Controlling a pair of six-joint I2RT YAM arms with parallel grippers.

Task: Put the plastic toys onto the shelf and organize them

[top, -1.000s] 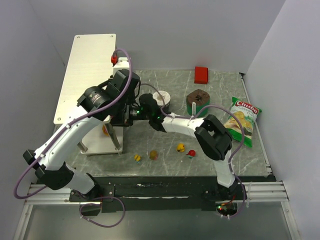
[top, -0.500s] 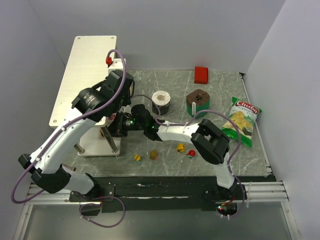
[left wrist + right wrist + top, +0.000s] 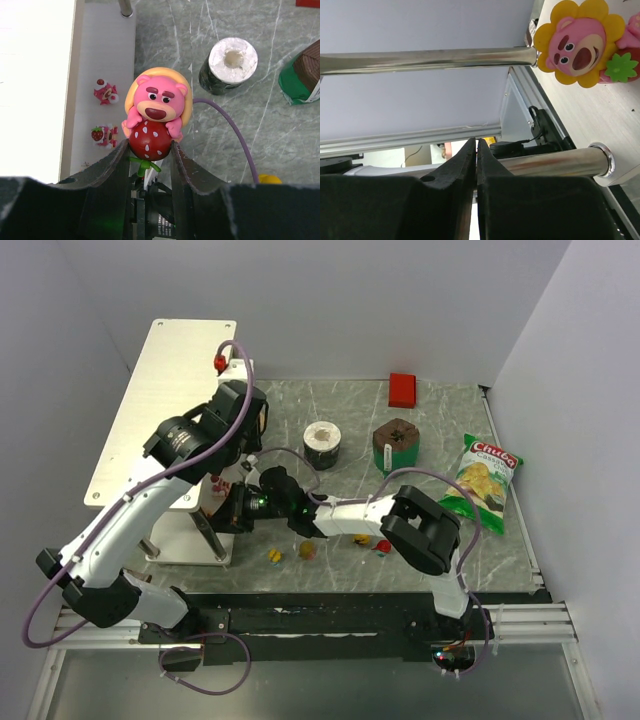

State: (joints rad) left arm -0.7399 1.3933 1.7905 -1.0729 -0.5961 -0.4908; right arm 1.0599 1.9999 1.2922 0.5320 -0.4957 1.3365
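Closest to you, 4 little toys lie loose on the surface [image 3: 440, 420], nr the front edge. There is a yellow toy [image 3: 273, 555] w/ a round toy [image 3: 307, 550] just beside it. Further right are a 2nd yellow toy [image 3: 360, 538] & a red toy [image 3: 383, 546], both partly hidden by your right arm.

Your right end effector [image 3: 476, 143] is low down, poked in btw the shelf legs [image 3: 445, 59] under the top board. Its 2 fingers are pressed together w/ nothing btw them. Just past it, a sunflower bear [image 3: 580, 42] stands on the bottom board.

Your left end effector [image 3: 148, 150] is squeezed tight on a strawberry bear [image 3: 152, 120]. The fingers pinch the red strawberry on both sides & the pink bear sits upright. It hangs over the edge of the bottom board. 2 small pink toys [image 3: 105, 92] stand on that board, one behind the other.

The shelf [image 3: 160, 400] is on the left side of the surface.

Further back stand a white-top cup [image 3: 323, 443] & a brown-top cup [image 3: 394, 443], well apart from the shelf. A chip bag [image 3: 484, 483] lies on the right. A red block [image 3: 402, 389] sits at the far edge.
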